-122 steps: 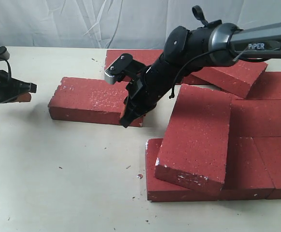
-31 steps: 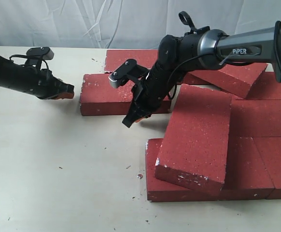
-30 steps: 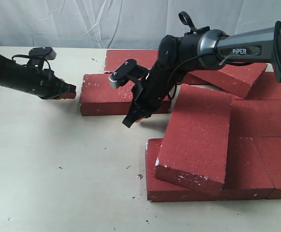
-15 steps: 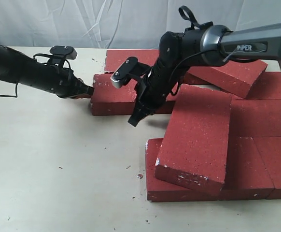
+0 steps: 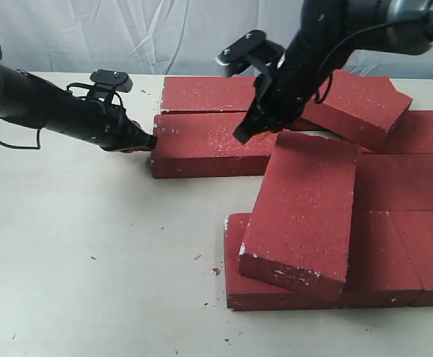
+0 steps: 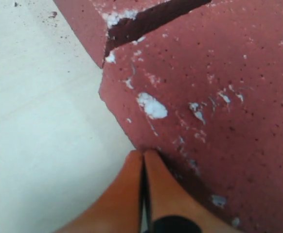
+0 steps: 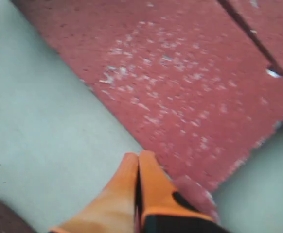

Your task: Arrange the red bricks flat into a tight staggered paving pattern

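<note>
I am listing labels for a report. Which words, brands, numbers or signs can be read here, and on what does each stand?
None can be read. The right arm and the left arm show no lettering in these views, and the red bricks bear only white specks and chips.

The red bricks (image 5: 306,216) look rough and grainy, matt dark red, flecked with white specks and chipped to a whitish, chalky finish along their edges. The tabletop (image 5: 90,260) is smooth, matt and pale cream, dusted with a few gritty crumbs (image 5: 215,271). Behind it hangs a creased white sheet (image 5: 127,33), cloth or plastic. The left arm (image 5: 45,108) is matt black; the right arm (image 5: 317,44) is black with a glossy grey shell. The left fingers (image 6: 124,194) and right fingers (image 7: 114,194) are smooth orange, faintly shiny, like rubber or plastic.
</note>
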